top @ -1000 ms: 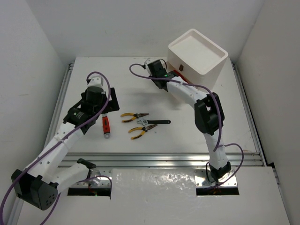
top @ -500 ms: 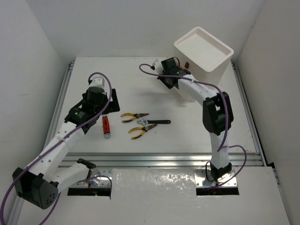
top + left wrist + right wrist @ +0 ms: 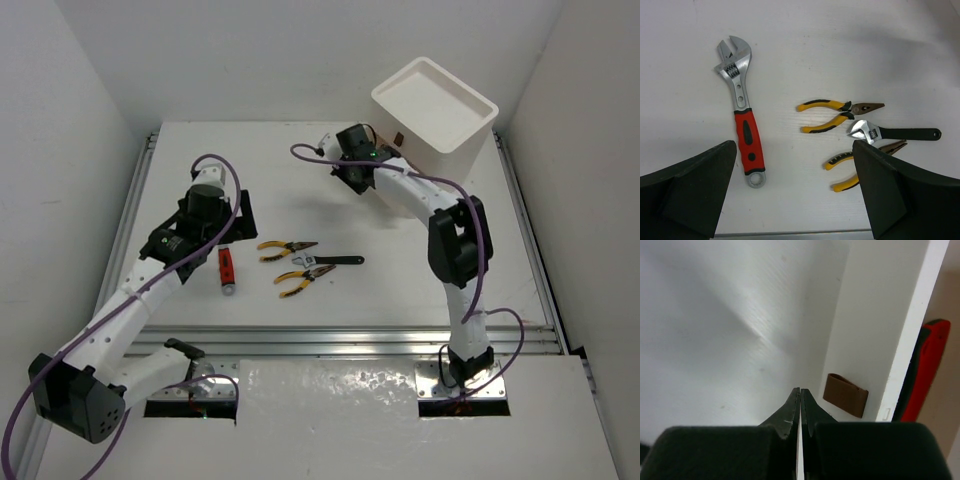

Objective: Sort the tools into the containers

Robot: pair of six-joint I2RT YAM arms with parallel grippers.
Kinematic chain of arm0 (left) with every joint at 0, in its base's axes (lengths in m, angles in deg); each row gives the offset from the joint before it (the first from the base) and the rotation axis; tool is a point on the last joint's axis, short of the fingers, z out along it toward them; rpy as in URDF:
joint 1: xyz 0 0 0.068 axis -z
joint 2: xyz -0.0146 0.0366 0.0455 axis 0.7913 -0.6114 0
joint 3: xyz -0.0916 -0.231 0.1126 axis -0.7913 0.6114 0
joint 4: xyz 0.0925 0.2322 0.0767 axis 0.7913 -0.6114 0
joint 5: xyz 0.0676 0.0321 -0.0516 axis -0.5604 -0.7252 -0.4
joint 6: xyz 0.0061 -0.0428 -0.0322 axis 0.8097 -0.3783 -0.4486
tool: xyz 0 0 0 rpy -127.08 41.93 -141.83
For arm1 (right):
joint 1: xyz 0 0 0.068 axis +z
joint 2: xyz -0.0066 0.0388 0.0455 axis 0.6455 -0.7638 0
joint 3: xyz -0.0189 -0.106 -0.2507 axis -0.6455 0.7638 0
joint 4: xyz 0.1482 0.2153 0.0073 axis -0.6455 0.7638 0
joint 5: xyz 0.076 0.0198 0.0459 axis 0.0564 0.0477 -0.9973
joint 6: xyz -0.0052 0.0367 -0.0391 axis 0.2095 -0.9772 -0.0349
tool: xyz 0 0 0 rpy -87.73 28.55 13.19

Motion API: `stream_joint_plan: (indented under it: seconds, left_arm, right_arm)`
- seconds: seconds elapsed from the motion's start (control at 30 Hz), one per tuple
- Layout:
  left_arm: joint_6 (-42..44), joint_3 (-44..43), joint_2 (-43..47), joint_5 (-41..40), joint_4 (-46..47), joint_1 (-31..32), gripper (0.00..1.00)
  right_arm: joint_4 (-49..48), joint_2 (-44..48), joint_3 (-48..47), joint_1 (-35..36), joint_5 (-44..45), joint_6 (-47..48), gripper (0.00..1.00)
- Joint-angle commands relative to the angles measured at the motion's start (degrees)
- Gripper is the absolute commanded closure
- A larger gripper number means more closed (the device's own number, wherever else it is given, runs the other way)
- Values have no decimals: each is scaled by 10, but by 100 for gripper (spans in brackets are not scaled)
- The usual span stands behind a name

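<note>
The white drawer unit (image 3: 436,104) stands at the back right and looks upright. My right gripper (image 3: 352,162) is shut and empty against its front. In the right wrist view the shut gripper (image 3: 800,391) sits just left of a dark red tab (image 3: 845,395). A red-and-black tool (image 3: 923,371) shows past the white front's edge. My left gripper (image 3: 232,228) is open above the red-handled wrench (image 3: 227,270). In the left wrist view the gripper (image 3: 795,200) is open over the red-handled wrench (image 3: 742,125), two yellow-handled pliers (image 3: 839,113) (image 3: 860,169) and the black-handled wrench (image 3: 896,133).
The pliers (image 3: 287,247) (image 3: 300,281) and black-handled wrench (image 3: 331,262) lie together mid-table. A metal rail (image 3: 340,340) runs along the near edge. White walls close in left, right and behind.
The drawer unit has shifted back and to the right. My right gripper followed it right, then eased slightly left. The left arm has barely moved.
</note>
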Motion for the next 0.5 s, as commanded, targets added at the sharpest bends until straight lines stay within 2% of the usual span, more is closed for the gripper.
stream_joint_plan:
  seconds: [0.0, 0.07, 0.1, 0.2, 0.47]
  left_arm:
    - [6, -4, -3, 7, 22, -6, 0]
    - [7, -3, -2, 8, 22, -6, 0]
    - [7, -3, -2, 8, 23, -6, 0]
    - [7, -3, -1, 8, 23, -5, 0]
    - [7, -1, 4, 8, 24, -6, 0]
  right_arm:
    - [-50, -22, -3, 6, 181, 31, 100]
    - [-99, -25, 0, -4, 227, 39, 100]
    - [-143, -25, 3, -5, 278, 45, 100]
    - [-222, 5, 39, -7, 304, 70, 100]
    - [-192, 2, -4, -28, 276, 63, 100]
